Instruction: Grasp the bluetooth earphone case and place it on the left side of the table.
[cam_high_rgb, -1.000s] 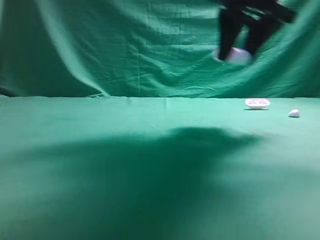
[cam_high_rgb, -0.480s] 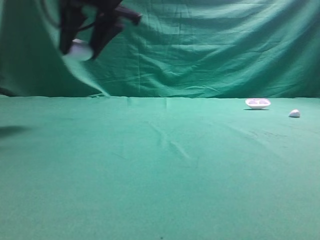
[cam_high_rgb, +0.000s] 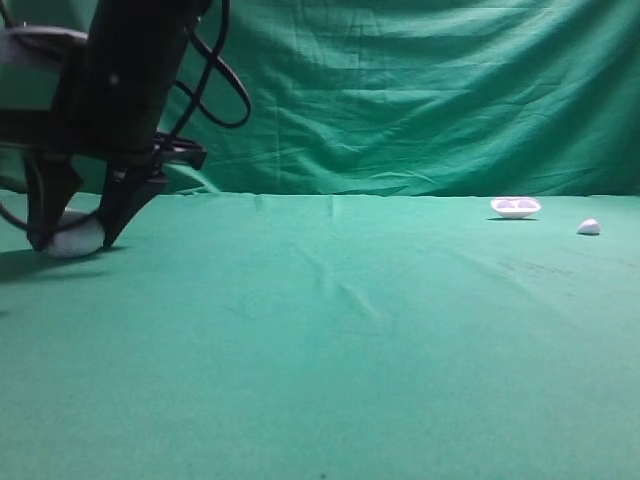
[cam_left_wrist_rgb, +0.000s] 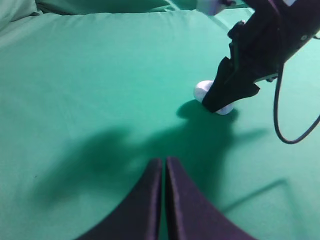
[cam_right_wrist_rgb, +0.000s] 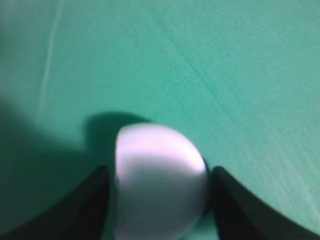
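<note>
The bluetooth earphone case (cam_high_rgb: 75, 237), a glossy white pebble, rests on the green table (cam_high_rgb: 350, 350) at the far left. My right gripper (cam_high_rgb: 72, 243) has reached across and stands over it, one black finger on each side. In the right wrist view the case (cam_right_wrist_rgb: 160, 185) sits between the fingers with a thin gap at each side, so the right gripper (cam_right_wrist_rgb: 160, 172) is open around it. From the left wrist view, the case (cam_left_wrist_rgb: 202, 90) peeks out behind the right gripper's black fingers (cam_left_wrist_rgb: 227, 90). My left gripper (cam_left_wrist_rgb: 164, 162) hovers nearby, shut and empty.
A shallow white dish with two hollows (cam_high_rgb: 515, 207) and a tiny white pebble-like bit (cam_high_rgb: 588, 227) lie at the back right of the table. Black cables (cam_high_rgb: 215, 95) loop off the right arm. A green cloth backdrop (cam_high_rgb: 420, 100) hangs behind.
The right gripper carried the case from high on the right across to the far left, then down onto the cloth. Its fingers have eased apart from the case.
</note>
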